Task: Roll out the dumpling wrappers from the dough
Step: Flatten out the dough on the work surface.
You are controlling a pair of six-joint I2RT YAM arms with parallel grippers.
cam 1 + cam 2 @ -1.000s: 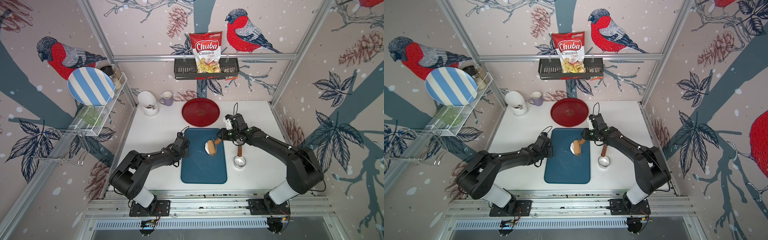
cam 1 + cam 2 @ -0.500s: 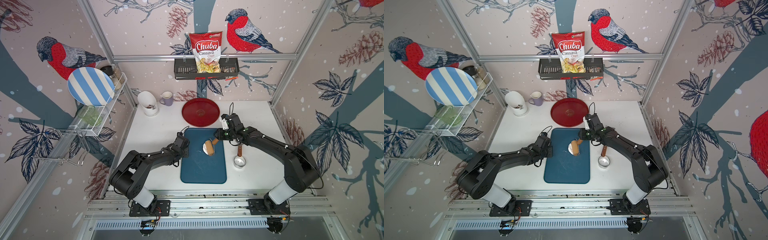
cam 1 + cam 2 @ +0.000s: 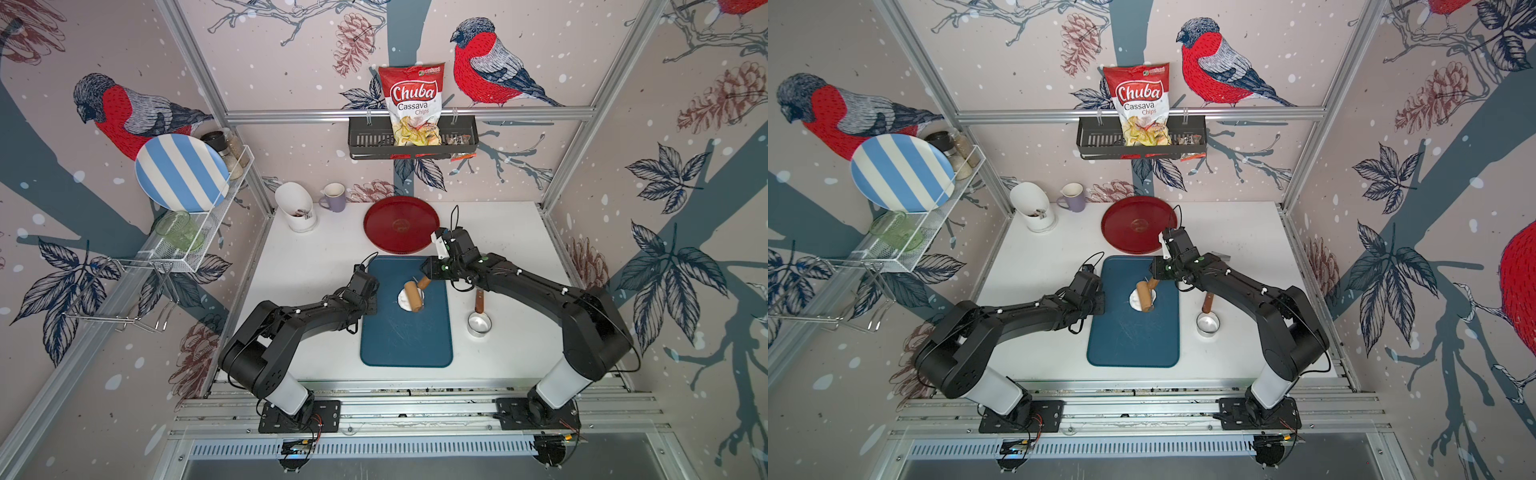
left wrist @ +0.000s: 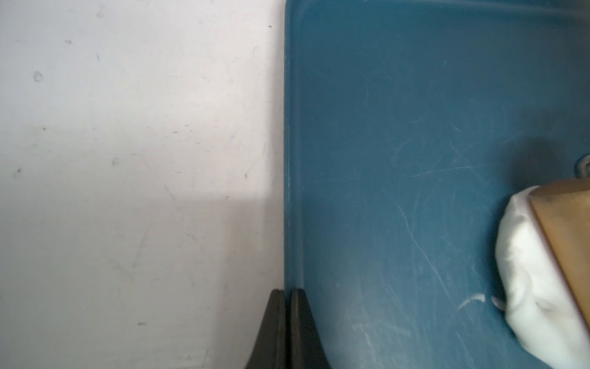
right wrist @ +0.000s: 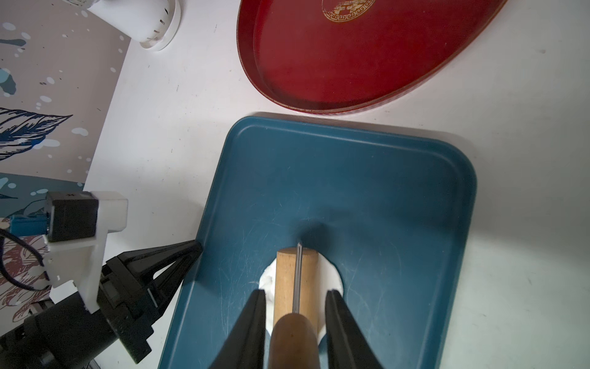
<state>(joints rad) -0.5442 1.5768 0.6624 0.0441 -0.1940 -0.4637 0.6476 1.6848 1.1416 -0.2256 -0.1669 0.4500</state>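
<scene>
A: Starting at the far left?

B: Wire rack [image 3: 199, 245] on the left wall, with a striped plate [image 3: 180, 172] standing on edge in it. Further in, at the back of the table [image 3: 311, 257], a white holder [image 3: 296, 208] and a purple mug [image 3: 334, 199], close together.

A: Then the left gripper [image 5: 196, 248]?

B: Closed tight, fingertips [image 4: 276, 326] pressed together with no gap, holding nothing. Set right at the left edge of the blue board [image 3: 405, 336] (impossible to tell whether touching the rim or only beside it).

A: And the dough [image 3: 402, 297]?

B: On the far half of the board, roughly midway across. A soft white lump with an uneven outline, pinned under the rolling pin [image 3: 413, 296] lying across it. Seen from the right wrist, white peeking out on both sides of the wooden roller.

A: Behind the board?

B: A round red tray [image 3: 384, 237], just past the far edge, not touching.

A: Right gripper [image 5: 295, 292]?

B: Clamped on the rolling pin by its wooden handle, one jaw on each side, reaching in from the board's far right corner.

A: Anything further right?

B: A small steel cup [image 3: 479, 312] with a wooden handle, flat on the table near the board's right edge, apart from it and from the dough.
</scene>
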